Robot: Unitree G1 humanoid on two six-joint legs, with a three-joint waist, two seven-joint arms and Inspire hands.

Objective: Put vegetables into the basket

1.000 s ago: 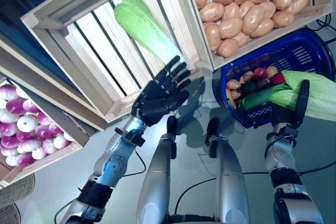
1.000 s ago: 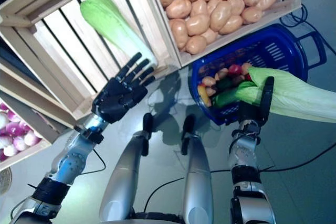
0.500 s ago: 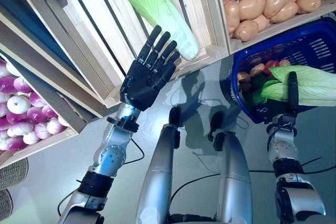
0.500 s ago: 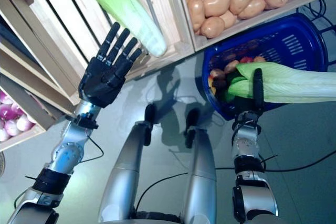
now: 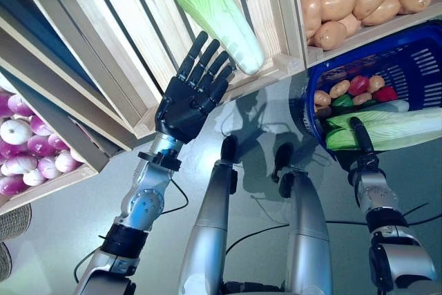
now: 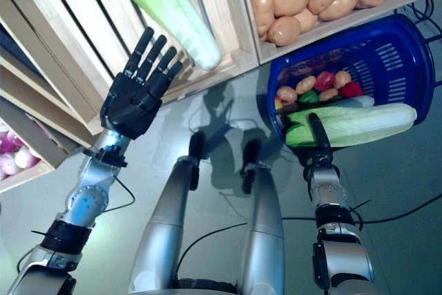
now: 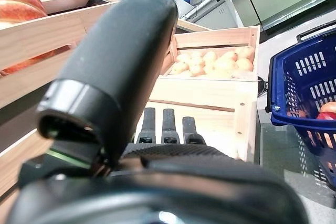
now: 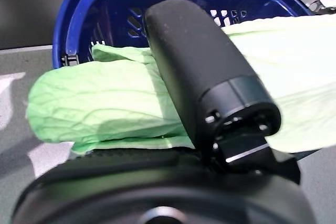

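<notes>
Compared with half a second ago, the long pale-green leafy cabbage (image 6: pixel 352 124) held by the right hand (image 6: pixel 319 136) has been lowered and is now laid across the near rim of the blue plastic basket (image 6: pixel 397 39), its leafy end over the near-left rim and its pale stalk end reaching towards the right. The cabbage is wrinkled and light green, whiter at the stalk. Inside the basket, small red, green and brown vegetables (image 6: pixel 323 85) are seen behind it. The right hand is pinching the cabbage, with the thumb pressed over its top. The left hand (image 5: pixel 190 98) is raised with its fingers straight and spread, just in front of a second green cabbage (image 5: pixel 210 12) that lies in the slatted wooden crate (image 5: pixel 124 39).
</notes>
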